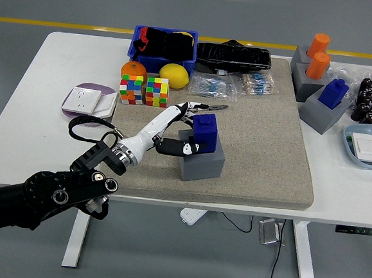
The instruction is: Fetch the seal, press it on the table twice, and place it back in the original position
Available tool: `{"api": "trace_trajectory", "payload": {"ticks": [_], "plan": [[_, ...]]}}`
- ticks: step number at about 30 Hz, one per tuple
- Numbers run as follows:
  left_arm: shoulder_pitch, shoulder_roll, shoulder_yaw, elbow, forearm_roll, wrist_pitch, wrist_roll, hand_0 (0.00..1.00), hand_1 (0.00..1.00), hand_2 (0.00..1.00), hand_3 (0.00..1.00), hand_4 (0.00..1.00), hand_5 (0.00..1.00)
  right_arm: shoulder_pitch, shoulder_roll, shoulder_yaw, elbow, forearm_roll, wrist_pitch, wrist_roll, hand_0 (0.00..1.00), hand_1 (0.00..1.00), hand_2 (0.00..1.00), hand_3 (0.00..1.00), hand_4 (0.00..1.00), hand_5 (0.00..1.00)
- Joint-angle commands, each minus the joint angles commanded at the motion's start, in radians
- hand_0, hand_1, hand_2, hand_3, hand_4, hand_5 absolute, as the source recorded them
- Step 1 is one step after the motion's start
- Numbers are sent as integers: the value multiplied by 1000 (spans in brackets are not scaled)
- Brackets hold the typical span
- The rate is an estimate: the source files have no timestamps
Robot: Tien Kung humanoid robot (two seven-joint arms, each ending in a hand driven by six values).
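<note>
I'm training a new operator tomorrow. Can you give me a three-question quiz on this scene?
1. True or false: the left robot hand grips the blue seal.
2. What does that seal sit on? A) purple plate B) grey block C) blue bin
3. Fill in: two puzzle cubes lie in front of an orange and a ____.

Key: 1 true; 2 B, the grey block; 3 lemon.

The left hand (182,127) covered the blue seal's (206,130) left face, the seal hid part of the grey holder's (202,160) top, and the arm's shoulder was cut off.
</note>
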Motion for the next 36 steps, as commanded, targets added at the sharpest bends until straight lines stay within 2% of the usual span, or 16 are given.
{"api": "trace_trajectory", "payload": {"ticks": [11,28,36], "plan": [[-5,-5,12,27,-1,2,-1,814,511,405,873,714,2,1,1,3,0,0,0,0,828,756,742,675,746,328],[-16,11,19,10,9,0,5,817,506,402,874,715,2,0,-1,5,0,-2,0,0,829,756,742,676,745,327],[-23,11,23,10,20,-5,20,819,504,402,874,714,2,0,0,7,0,-2,-1,0,828,756,742,676,745,326]]}}
